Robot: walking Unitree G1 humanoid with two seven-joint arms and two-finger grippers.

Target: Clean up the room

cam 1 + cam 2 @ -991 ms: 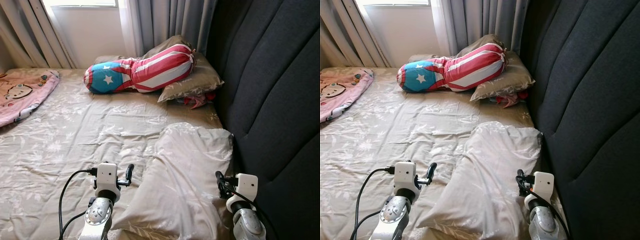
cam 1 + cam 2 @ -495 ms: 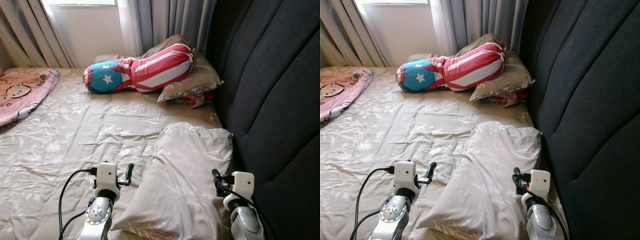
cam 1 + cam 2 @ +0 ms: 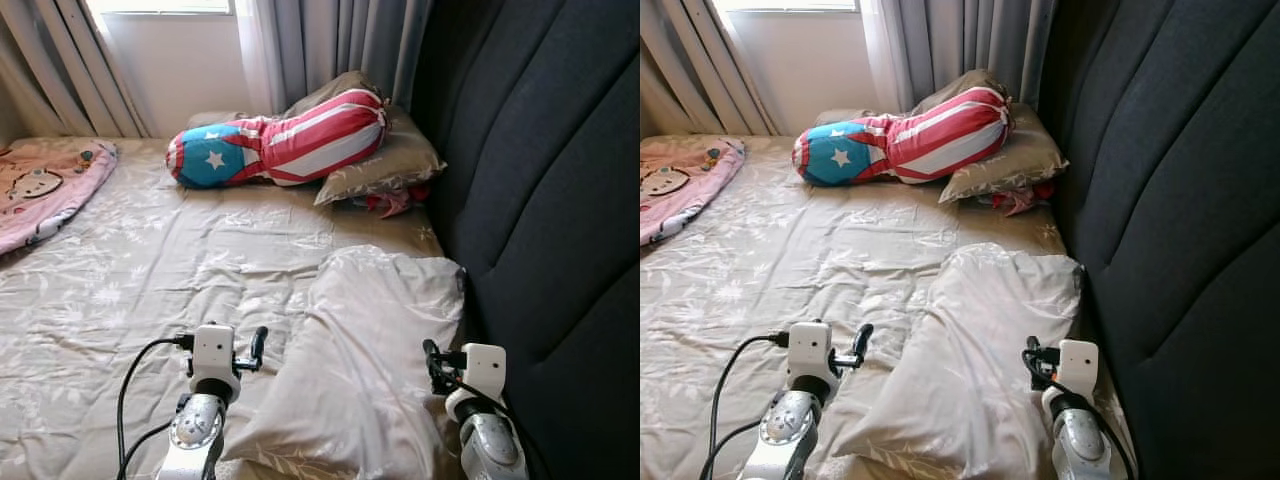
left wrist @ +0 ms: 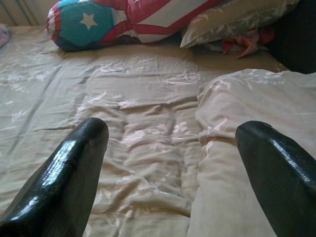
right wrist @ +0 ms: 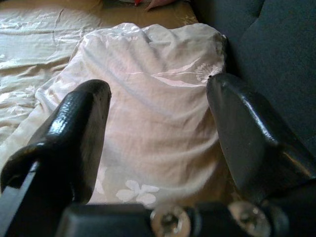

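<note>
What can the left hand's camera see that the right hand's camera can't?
Only the left wrist view shows the star-and-stripes bolster and the far pillow. Only the right wrist view shows the dark headboard up close. Both show the near pillow on the bed sheet, each with its own gripper's open jaws.

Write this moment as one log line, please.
left gripper: open, beside pale floral pillow | right gripper: open, over pillow by dark padded headboard | nothing held

Silver arms carry white wrist blocks, black cables, glossy black-fingered left pincer (image 4: 170, 173) and right pincer (image 5: 158, 138).
</note>
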